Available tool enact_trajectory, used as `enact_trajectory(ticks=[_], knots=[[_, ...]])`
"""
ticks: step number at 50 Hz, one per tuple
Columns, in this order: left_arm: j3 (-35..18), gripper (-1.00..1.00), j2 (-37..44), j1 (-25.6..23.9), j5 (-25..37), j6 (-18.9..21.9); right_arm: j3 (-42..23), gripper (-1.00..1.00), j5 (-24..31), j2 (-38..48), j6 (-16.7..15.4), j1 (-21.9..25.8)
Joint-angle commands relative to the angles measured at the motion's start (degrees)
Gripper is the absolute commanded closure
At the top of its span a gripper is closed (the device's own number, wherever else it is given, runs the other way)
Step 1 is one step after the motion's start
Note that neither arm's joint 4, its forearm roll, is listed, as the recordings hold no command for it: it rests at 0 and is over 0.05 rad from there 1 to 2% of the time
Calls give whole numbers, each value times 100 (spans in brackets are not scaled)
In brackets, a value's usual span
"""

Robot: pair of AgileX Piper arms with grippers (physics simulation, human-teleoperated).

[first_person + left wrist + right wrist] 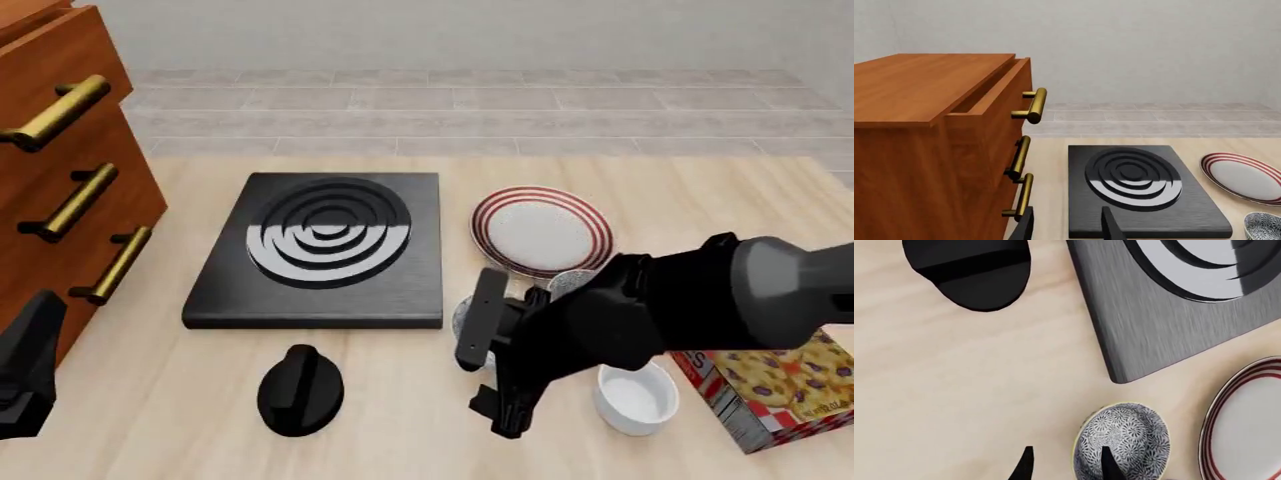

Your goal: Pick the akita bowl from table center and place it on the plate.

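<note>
The akita bowl, judged rigid, light and slippery, is best pinched at its rim by the spread right gripper directly above.

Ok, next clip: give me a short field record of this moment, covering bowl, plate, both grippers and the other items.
akita bowl: on the table, beside the plate, not on it
plate: empty, right of the stove burner
right gripper: open, over the bowl's rim, not gripping
left gripper: open, empty, near the drawer cabinet
other items: white ramekin, black knob, printed box
task status: bowl not yet lifted
</note>
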Motion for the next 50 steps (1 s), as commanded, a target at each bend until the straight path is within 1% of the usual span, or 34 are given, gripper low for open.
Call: enact_trajectory(ticks=[1, 12, 15, 17, 19, 21, 22, 25, 34, 37, 38, 40, 41, 42, 50], knots=[[0, -100, 0, -1, 0, 1, 46, -100, -167, 203, 13, -44], [0, -100, 0, 0, 0, 0, 67, -100, -259, 331, 168, 81], [0, -100, 0, -1, 0, 0, 25, -100, -182, 312, 280, 157], [0, -100, -1, -1, 0, 0, 21, -100, -254, 292, 106, -4], [0, -100, 0, -1, 0, 0, 44, -100, -260, 255, -26, -33], [0, -100, 1, -1, 0, 1, 13, -100, -203, 211, -25, -11], [0, -100, 0, 1, 0, -1, 19, 100, -210, 195, -88, -45], [0, -100, 2, 0, 0, -1, 39, 100, -277, 189, -186, -121], [0, -100, 0, 0, 0, 2, 102, 100, -402, 192, -324, -164], [0, -100, 1, 0, 0, -1, 42, 100, -338, 121, -278, -145], [0, -100, 0, 0, 0, 0, 10, 100, -277, 94, -181, -55], [0, -100, 0, 0, 0, 0, 10, 100, -259, 77, -165, -1], [0, -100, 0, -1, 0, 1, -38, 100, -180, 14, -53, 86], [0, -100, 0, 0, 0, 0, -50, 100, -145, -24, -24, 131], [0, -100, 1, 1, 0, 2, -152, 100, 128, -301, -32, 117]])
